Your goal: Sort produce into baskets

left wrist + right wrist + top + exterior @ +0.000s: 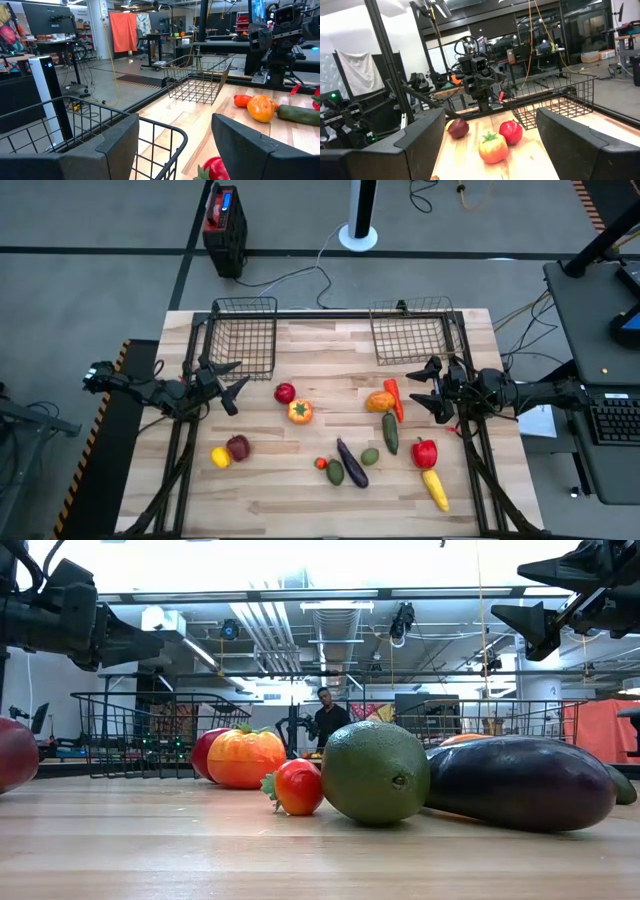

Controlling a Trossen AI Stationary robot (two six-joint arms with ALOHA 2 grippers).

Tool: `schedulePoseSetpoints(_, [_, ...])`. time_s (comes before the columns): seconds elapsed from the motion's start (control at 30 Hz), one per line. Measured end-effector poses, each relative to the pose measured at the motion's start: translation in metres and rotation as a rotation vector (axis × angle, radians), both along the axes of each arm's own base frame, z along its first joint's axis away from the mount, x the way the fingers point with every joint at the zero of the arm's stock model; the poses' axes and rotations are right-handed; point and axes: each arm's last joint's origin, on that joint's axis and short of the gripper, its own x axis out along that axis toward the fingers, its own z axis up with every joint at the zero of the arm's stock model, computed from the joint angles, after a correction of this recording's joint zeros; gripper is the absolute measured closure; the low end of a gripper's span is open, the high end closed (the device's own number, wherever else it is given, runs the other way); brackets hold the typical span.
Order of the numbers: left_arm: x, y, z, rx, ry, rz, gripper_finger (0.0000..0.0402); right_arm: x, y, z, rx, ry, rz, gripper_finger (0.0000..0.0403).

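Note:
Two dark wire baskets stand at the table's far edge, one at the left and one at the right. Produce lies loose on the wood: a red apple, an orange-yellow pepper, an orange, a red chilli, a cucumber, a red pepper, a yellow piece, an eggplant, a lime, a lemon and a dark apple. My left gripper hovers open beside the left basket. My right gripper hovers open by the orange.
A black-and-red box and a white pole base stand on the floor beyond the far edge. A person stands far back in the room. Bare wood lies along the near edge and between the baskets.

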Motion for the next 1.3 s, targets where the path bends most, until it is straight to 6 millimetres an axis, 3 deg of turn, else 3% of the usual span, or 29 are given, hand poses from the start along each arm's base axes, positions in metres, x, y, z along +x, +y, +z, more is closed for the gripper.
schedulePoseSetpoints(0.67, [0.000, 0.000, 0.000, 0.000, 0.000, 0.000, 0.0169, 0.000, 0.000, 0.000, 0.012, 0.000, 0.003, 0.0099])
schedulePoseSetpoints(0.87, [0.000, 0.000, 0.002, -0.014, -0.024, -0.002, 0.0169, 0.001, 0.000, -0.006, 0.090, 0.062, 0.023, 0.0099])
schedulePoseSetpoints(1.07, [0.001, -0.003, 0.011, -0.307, -0.281, -0.124, 0.0169, 0.002, 0.000, -0.006, 0.132, 0.065, 0.030, 0.0099])
schedulePoseSetpoints(1.17, [0.001, -0.002, 0.014, -0.344, -0.331, -0.129, 0.0169, 0.002, 0.000, -0.007, 0.171, 0.067, 0.035, 0.0099])
schedulePoseSetpoints(1.3, [0.001, -0.004, 0.017, -0.522, -0.439, -0.192, 0.0169, 0.003, 0.000, -0.007, 0.202, 0.073, 0.039, 0.0099])
